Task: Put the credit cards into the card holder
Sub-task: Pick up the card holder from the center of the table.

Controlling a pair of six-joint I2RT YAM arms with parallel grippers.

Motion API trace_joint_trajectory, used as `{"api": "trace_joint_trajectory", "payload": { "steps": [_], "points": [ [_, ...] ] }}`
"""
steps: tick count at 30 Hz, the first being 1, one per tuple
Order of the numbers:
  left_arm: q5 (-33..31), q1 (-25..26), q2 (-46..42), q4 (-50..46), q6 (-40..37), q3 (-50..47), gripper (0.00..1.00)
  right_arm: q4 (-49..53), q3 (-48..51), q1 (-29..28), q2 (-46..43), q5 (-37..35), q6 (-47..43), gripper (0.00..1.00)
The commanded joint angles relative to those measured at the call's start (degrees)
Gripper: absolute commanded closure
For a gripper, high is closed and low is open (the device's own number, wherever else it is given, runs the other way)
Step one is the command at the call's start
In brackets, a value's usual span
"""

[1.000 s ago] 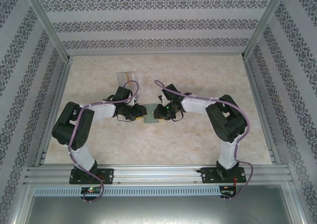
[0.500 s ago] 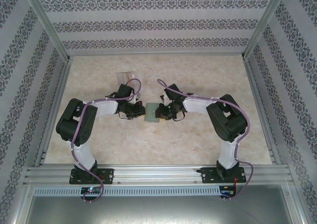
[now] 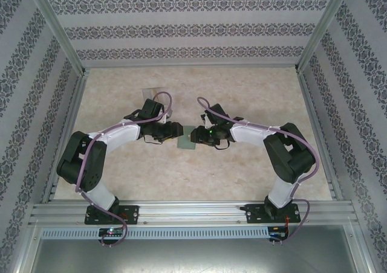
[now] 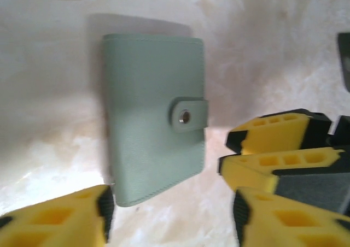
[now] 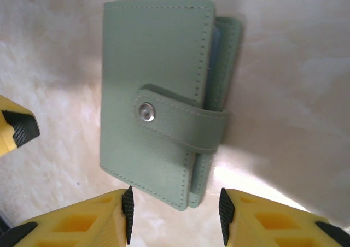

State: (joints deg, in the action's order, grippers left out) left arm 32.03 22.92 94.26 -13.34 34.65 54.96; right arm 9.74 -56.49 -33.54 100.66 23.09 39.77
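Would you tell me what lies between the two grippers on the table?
The card holder, snapped shut, lies flat on the table between the left gripper and the right gripper, as the top external view shows.

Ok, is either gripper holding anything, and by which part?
Nothing is held. The card holder lies shut on the table; left gripper and right gripper are open.

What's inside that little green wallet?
The wallet lies closed on the table, its strap snapped shut. Only a bluish sliver shows between the covers at one edge. The covers hide whatever else it holds.
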Motion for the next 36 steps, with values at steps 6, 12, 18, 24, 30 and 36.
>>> {"api": "trace_joint_trajectory", "payload": {
  "steps": [6, 12, 18, 24, 30, 36],
  "points": [
    [0.8, 0.6, 7.0, 6.0, -1.8, -1.3, 0.38, -2.5, 0.1, -0.3, 3.2, -3.1, 2.3, 0.53],
    [2.7, 0.6, 9.9, 10.5, -0.7, -1.5, 0.51, -7.5, -0.6, -0.2, 6.5, 0.0, 3.6, 0.63],
    [8.5, 0.6, 9.6, 13.6, -0.4, -2.0, 0.66, -13.1, 0.5, 0.1, 7.6, 4.8, 5.3, 0.74],
    [9.5, 0.6, 6.1, 13.1, 0.1, -2.8, 0.93, -15.1, 2.1, 0.2, 7.0, 5.4, 6.8, 0.79],
    [6.2, 0.6, 1.6, 7.6, -1.5, -2.4, 1.0, -13.6, 2.2, 0.3, 5.5, 4.4, 5.9, 0.71],
    [2.0, 0.6, 0.8, 0.6, 1.8, -1.2, 1.0, -7.2, 2.5, -2.8, -2.5, -8.3, -2.4, 0.54]
  ]
}}
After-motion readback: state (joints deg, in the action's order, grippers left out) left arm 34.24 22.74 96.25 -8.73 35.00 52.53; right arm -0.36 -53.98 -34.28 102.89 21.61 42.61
